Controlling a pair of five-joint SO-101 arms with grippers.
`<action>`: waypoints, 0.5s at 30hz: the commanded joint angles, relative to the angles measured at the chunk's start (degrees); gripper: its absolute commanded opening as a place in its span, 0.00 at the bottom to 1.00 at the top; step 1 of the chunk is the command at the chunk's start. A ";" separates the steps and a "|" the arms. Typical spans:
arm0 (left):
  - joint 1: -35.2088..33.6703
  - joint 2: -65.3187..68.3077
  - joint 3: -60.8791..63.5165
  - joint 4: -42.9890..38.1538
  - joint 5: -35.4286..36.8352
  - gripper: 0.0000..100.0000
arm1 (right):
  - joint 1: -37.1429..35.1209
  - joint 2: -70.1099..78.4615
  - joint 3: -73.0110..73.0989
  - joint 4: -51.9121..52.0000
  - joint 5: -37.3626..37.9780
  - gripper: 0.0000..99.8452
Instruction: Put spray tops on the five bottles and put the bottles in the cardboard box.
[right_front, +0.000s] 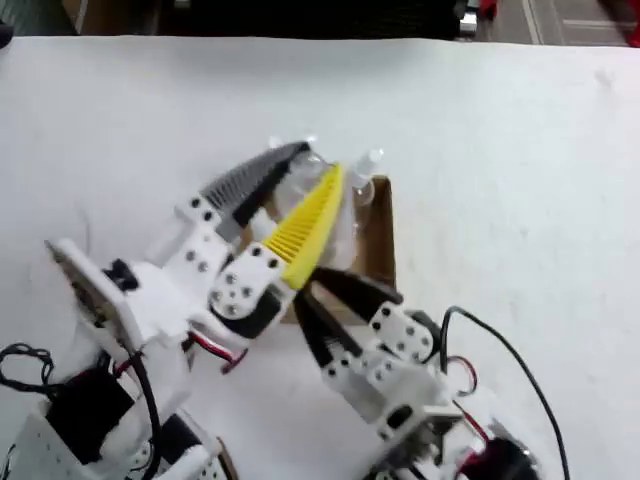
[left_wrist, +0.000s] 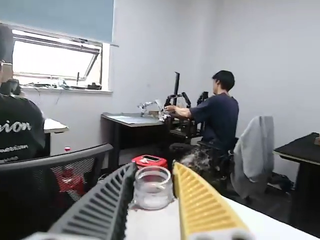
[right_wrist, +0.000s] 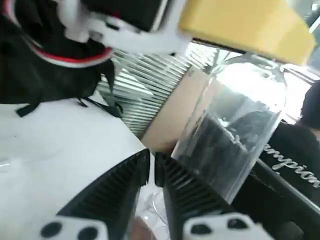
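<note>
Clear plastic, thin-walled and empty: that is the bottle (left_wrist: 152, 189) we see pinched in the left gripper (left_wrist: 153, 167), between its grey ribbed finger and its yellow one. The neck is open, with no spray top on it. In the high view the left gripper (right_front: 318, 162) holds this bottle (right_front: 303, 185) above the far end of the cardboard box (right_front: 379, 240), where a second clear bottle (right_front: 366, 170), with a spray top on it, seems to stand. The right gripper (right_front: 305, 285) sits at the near side of the box, its black fingers pressed almost together with just a slit between them, nothing held that we can make out. In its own wrist view the right gripper (right_wrist: 151, 155) points at the held bottle (right_wrist: 235, 120) and the box wall (right_wrist: 175, 115). We judge the bottle light, smooth and slippery, and likely to dent if squeezed hard. The best hold is probably around the body below the shoulder, leaving the neck free for a spray top.
</note>
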 joint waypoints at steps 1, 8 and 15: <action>2.59 -0.75 -0.35 0.88 0.53 0.02 | 8.31 0.40 3.60 -6.02 0.26 0.02; 2.51 -0.75 -0.35 4.31 0.44 0.02 | 16.31 0.31 5.98 -7.34 0.26 0.02; 2.15 -0.57 -0.09 4.48 -4.31 0.02 | 14.90 0.22 4.31 -4.00 0.26 0.02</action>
